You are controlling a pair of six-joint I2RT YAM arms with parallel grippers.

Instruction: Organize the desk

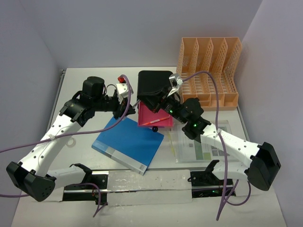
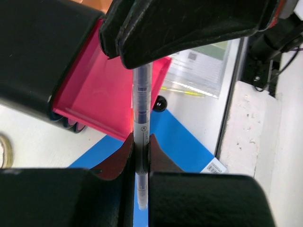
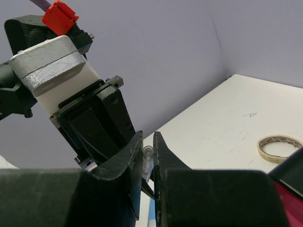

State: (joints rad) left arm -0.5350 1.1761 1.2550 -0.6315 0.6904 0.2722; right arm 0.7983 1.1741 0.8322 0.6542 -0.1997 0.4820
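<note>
Pink drawer (image 1: 154, 117), blue folder (image 1: 129, 144) block desk (image 1: 85, 74) centre; far-left corner open.

Back wall (image 1: 142, 33): plain, pale lilac-grey
Left wall (image 1: 21, 71): same colour, a bit darker
Right wall (image 1: 279, 61): same colour, plain
Light: even, soft shadows

Both arms bend inward, wrists facing each other. The left claw (image 2: 142, 149) pinches a pen (image 2: 142, 106) tight. The right claw (image 3: 147, 153) grips its other end, jaws nearly together.

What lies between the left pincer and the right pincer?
A slim pen bridges them, one end clamped in the left pincer, the other between the right pincer fingers. The left wrist view shows it best.
</note>
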